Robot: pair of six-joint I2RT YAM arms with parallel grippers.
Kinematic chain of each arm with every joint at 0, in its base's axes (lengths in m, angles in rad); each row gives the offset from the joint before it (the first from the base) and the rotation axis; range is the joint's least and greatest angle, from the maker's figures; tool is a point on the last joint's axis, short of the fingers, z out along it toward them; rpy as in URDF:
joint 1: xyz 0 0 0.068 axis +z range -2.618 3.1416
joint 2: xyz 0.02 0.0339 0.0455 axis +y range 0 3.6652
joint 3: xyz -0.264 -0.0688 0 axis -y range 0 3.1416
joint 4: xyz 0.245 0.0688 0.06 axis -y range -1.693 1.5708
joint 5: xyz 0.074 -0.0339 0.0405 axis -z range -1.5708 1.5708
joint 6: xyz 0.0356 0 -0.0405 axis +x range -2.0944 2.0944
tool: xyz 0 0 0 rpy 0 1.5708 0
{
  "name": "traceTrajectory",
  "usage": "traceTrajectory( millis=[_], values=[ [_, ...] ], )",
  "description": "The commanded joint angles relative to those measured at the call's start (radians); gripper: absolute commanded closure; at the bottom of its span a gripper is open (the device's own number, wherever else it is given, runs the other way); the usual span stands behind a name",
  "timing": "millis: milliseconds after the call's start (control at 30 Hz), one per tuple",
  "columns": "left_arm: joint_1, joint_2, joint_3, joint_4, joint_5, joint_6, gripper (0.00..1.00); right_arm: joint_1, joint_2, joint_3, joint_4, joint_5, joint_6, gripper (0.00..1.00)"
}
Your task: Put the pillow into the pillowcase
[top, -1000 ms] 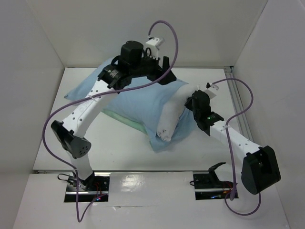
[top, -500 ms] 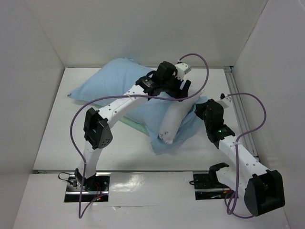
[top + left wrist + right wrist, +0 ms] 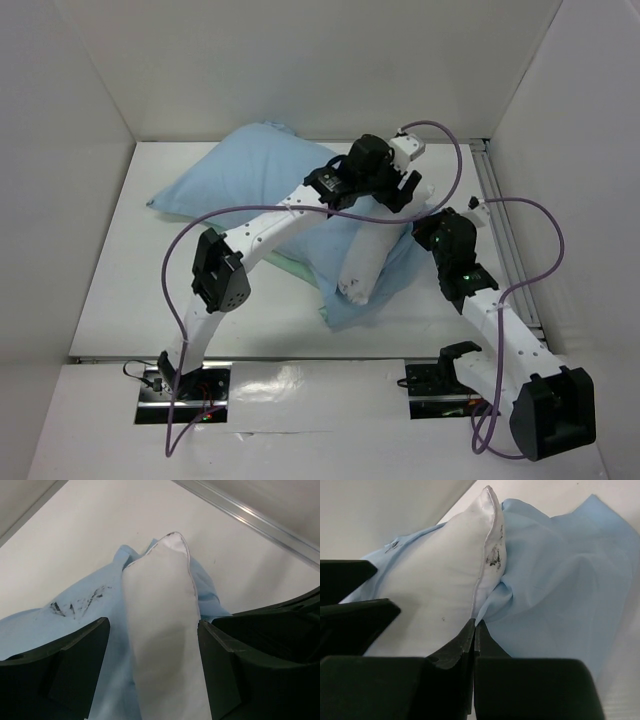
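The pillow (image 3: 360, 265) was mostly inside the pillowcase (image 3: 225, 185). The filled bulk lay along the far edge of the table (image 3: 130, 290), from the far-left corner toward the middle. One bare white end stuck out of the mouth on the right side. Its long axis ran from near the far-right corner down toward the near edge.

The left arm reached across the blue cloth to that end. The left fingers (image 3: 75, 655) were spread wide and straddled the white roll, one on each side, lined up along its length and gripping nothing. So the pillow lay directly between and ahead of them.

The right fingers (image 3: 462, 652) were fully closed. Their tips sat in the fold where the loose blue hem met the pillow's seam, on the roll's right flank. Whether they pinched any cloth could not be told.

The left arm looked better placed for pushing the end in. The slack hem bunched around the roll and the right wrist close alongside were likely to get in the way.
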Motion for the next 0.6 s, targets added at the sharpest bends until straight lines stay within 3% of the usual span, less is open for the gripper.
traceTrajectory(
  millis=[0, 67, 133, 167, 233, 300, 400, 567],
  values=[
    [-0.009, 0.023, -0.021, 0.068, 0.018, 0.048, 0.17, -0.019, -0.04, 0.009, 0.071, 0.005, 0.022, 1.0],
    [-0.009, 0.04, -0.021, 0.068, 0.038, 0.062, 0.19, -0.019, -0.041, 0.009, 0.071, 0.005, 0.022, 1.0],
    [0.0, 0.058, -0.045, 0.068, 0.067, 0.053, 0.36, -0.019, -0.05, 0.009, 0.059, 0.005, 0.033, 1.0],
    [0.0, 0.059, -0.046, 0.068, 0.092, 0.044, 0.52, -0.019, -0.05, 0.009, 0.047, 0.005, 0.033, 1.0],
    [0.019, 0.059, -0.069, 0.054, 0.095, 0.01, 1.0, -0.019, -0.05, 0.009, 0.022, 0.016, 0.033, 1.0],
    [0.032, 0.059, -0.079, 0.01, 0.095, 0.0, 1.0, -0.028, -0.05, 0.018, -0.001, 0.043, 0.045, 1.0],
    [0.078, 0.034, -0.092, -0.122, 0.207, 0.015, 1.0, -0.071, -0.007, 0.048, -0.013, 0.056, 0.045, 1.0],
    [0.148, -0.038, -0.199, -0.254, 0.259, 0.038, 1.0, -0.123, 0.08, 0.095, 0.106, 0.002, 0.045, 1.0]
  ],
)
